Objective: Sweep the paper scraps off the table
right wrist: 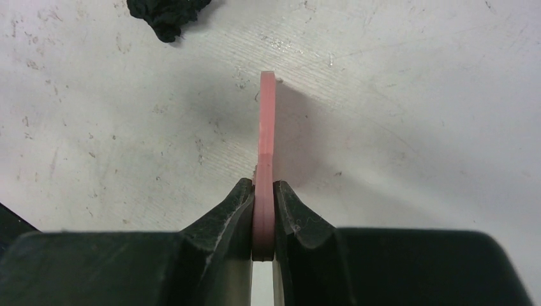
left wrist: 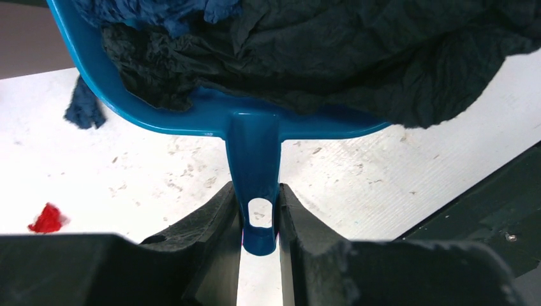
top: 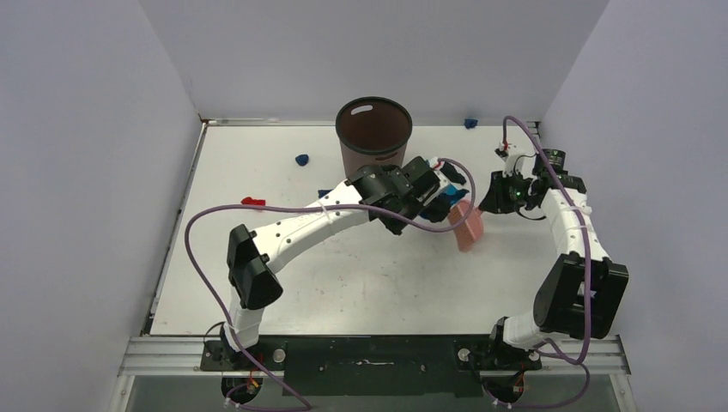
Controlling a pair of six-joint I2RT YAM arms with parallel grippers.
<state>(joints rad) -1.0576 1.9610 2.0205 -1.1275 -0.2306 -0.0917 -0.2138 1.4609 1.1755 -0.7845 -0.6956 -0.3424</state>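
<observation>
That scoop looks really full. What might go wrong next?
1. Crumpled dark paper bulges past the rim of the blue dustpan, so a tilt could spill it.
2. The left claw pinches only the thin handle; the pan might twist.
3. The red scrap and blue scrap lie apart and could be missed.

Robotics lab, enclosed test cell. Plain grey walls [top: 77, 172] box in scuffed white table [top: 369, 283]; aluminium rail [top: 172, 354] holds bolted arm bases [top: 233, 343]; purple cables [top: 190, 249] loop loose.

Both end effectors [left wrist: 258, 194] [right wrist: 263, 191] clamped shut
</observation>
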